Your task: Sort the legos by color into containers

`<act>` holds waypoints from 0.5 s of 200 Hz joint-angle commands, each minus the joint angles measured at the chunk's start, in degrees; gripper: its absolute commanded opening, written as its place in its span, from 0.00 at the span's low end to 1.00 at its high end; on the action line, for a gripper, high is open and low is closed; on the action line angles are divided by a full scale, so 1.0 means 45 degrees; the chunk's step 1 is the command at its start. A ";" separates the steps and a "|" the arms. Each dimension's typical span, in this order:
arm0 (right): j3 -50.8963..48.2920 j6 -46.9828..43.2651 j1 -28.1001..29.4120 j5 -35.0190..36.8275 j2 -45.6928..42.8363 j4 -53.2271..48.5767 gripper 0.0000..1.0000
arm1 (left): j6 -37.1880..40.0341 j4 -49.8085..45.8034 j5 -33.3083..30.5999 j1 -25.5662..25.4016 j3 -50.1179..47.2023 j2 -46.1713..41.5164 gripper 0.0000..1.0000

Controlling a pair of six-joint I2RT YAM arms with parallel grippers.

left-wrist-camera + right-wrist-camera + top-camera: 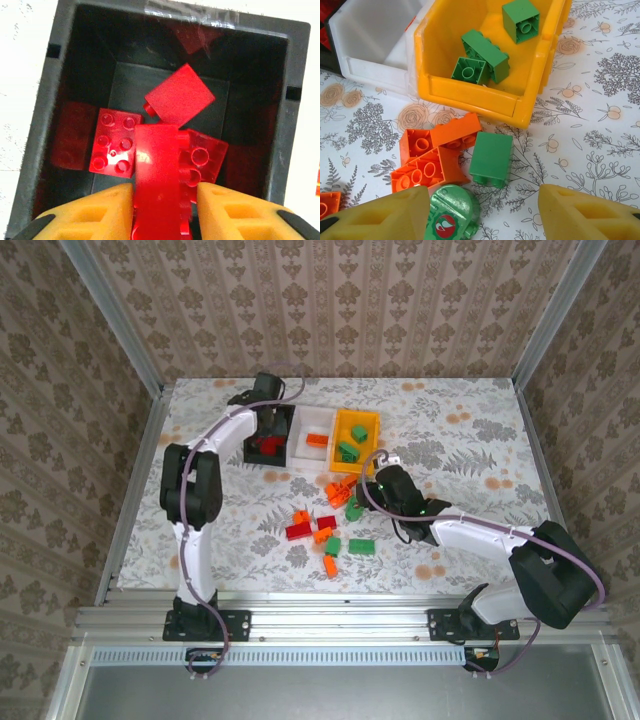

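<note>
My left gripper (165, 200) hangs over the black container (45, 110), which holds several red legos (114, 149). A long red brick (157, 170) stands between the yellow fingers with a slim gap on each side, so the jaws are open. My right gripper (482, 192) is open low over the table, with a green brick (492, 157) and a rounded green piece (451, 215) between its fingers. Orange legos (427, 160) lie just left of them. Beyond them stands the yellow container (470, 95) with three green legos (487, 50) inside.
The white container (316, 425) sits between the black container (291, 430) and the yellow one (340, 425) and holds an orange brick. Loose red, orange and green legos (320, 525) are scattered mid-table in front of the containers. Metal rails frame the table.
</note>
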 commanded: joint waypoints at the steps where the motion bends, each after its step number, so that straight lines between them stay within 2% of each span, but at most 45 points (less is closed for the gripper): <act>1: 0.0572 -0.0136 0.0119 -0.0096 0.0134 -0.0326 0.61 | -0.0002 0.0042 0.0531 0.0206 -0.0187 -0.0882 0.57; 17: 0.0733 -0.0088 0.0191 -0.0112 0.0717 -0.0453 0.62 | 0.0194 0.0248 0.1120 0.0218 -0.0572 -0.1668 0.69; 31: 0.0955 -0.0015 0.0231 -0.0151 0.1114 -0.0652 0.64 | 0.0247 0.0561 0.1651 0.0205 -0.1130 -0.2651 0.74; 56: 0.1673 0.0088 0.0371 -0.0175 0.2090 -0.1377 0.65 | -0.0305 0.2078 0.2759 -0.0024 -0.3558 -0.5024 0.77; 84: 0.2261 0.0100 0.0684 -0.0340 0.2919 -0.1836 0.69 | -0.1470 0.3900 0.3035 -0.0870 -0.7324 -0.7482 0.78; 95: 0.2525 0.0068 0.0803 -0.0542 0.3281 -0.2032 0.74 | -0.2189 0.4689 0.3360 -0.1119 -0.8936 -0.8253 0.78; 100: 0.2680 0.0061 0.0832 -0.0667 0.3482 -0.2195 0.79 | -0.2492 0.5109 0.3551 -0.1650 -0.9631 -0.8575 0.79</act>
